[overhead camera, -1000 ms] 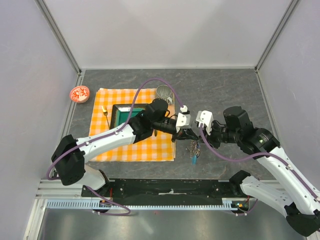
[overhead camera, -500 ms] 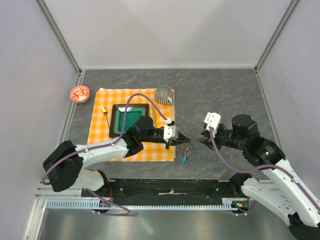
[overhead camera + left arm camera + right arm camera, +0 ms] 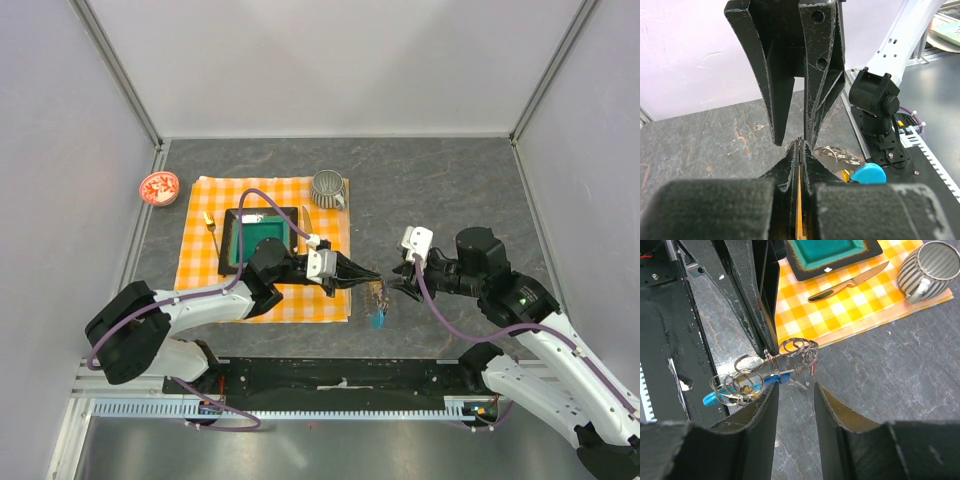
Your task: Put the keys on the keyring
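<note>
1. My left tool, pressed together, seemingly pinches the thin wire keyring with cyan crescent tag, at 5 o'clock off the orange checked cloth.
2. My right tool, at the keyring's 3 o'clock, is spread and empty.
3. I judge threading is under way; next comes a fine right-tool pinch.

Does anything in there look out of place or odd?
Only the small red dish: it sits off the checked cloth, alone at the table's left rim, while the plate, knife and cup are on the cloth. Nothing looks spilled or broken.
</note>
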